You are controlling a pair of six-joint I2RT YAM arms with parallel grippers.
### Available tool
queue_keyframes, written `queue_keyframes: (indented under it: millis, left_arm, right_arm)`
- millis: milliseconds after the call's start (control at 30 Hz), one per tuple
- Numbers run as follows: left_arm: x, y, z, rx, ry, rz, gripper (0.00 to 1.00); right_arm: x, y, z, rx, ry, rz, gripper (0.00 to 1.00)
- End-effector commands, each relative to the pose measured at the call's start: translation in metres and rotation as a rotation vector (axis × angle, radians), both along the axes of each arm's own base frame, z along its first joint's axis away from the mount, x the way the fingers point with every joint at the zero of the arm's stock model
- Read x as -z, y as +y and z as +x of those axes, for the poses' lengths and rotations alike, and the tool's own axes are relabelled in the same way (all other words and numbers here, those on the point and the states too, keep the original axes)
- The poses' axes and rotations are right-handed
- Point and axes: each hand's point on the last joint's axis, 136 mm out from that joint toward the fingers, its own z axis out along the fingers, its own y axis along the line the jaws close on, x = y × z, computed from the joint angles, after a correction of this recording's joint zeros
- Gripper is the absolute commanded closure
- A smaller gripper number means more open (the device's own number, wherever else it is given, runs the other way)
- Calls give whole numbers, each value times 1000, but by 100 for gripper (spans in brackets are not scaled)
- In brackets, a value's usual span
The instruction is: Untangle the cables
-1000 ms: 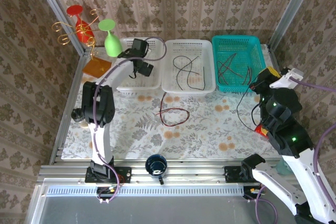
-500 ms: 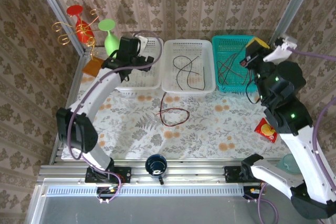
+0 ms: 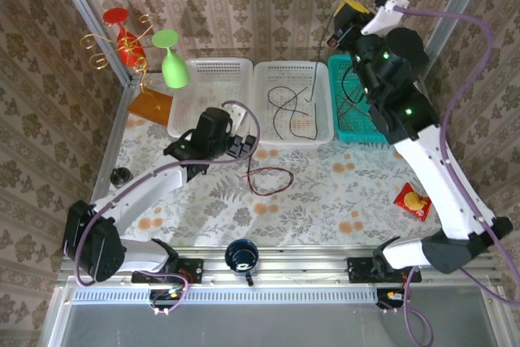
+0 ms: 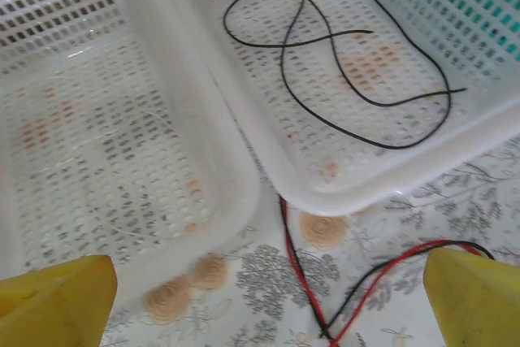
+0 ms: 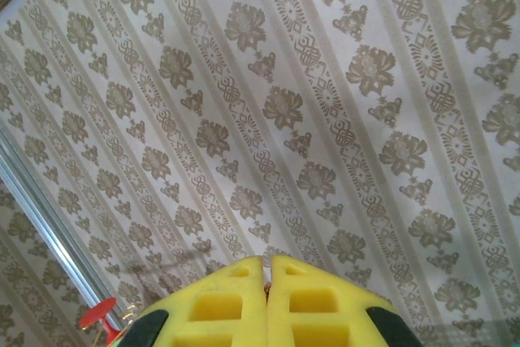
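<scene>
Stemmed glasses: a red one and a green one stood far left of the middle white basket, toward the back wall.
Left white basket: sat just beside the middle white basket's left wall; faint pale strands lay on its floor.
Left gripper: hovered over the tablecloth just in front of the middle white basket's front-left corner, its yellow fingers spread wide with nothing between them.
Blue mug: stood well in front of the middle white basket, at the table's near edge.
Red-and-black cable: lay looped on the tablecloth just in front of the middle white basket, one end running up to its front wall.
Black cables: lay crossed in loose curves on the middle white basket's floor.
Hanging black cable: rose from the middle white basket's back-right corner toward the right gripper.
Right gripper: was raised above and behind the middle white basket's right side, fingers pressed together, apparently pinching the hanging black cable.
Teal basket: sat just beside the middle white basket's right wall, with dark red and black cables inside.
Red snack packet: lay well to the front-right of the middle white basket.
</scene>
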Motion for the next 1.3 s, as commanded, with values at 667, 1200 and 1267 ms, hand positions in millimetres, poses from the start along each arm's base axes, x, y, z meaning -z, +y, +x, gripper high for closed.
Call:
queue_keyframes:
  millis: [667,1200,1267]
  left_arm:
    - [-14,26,-47,-20,-52,-42,0]
    - [-7,47,-61,-54,54,-104,1]
    - [0,50,-60,-75,92,-116,1]
  right_arm:
    - [403,88,118,-124,844,-443,100]
    - [460,112,123,-246,1027,-441,61]
    - [433,112,122,-249,974,-424,43]
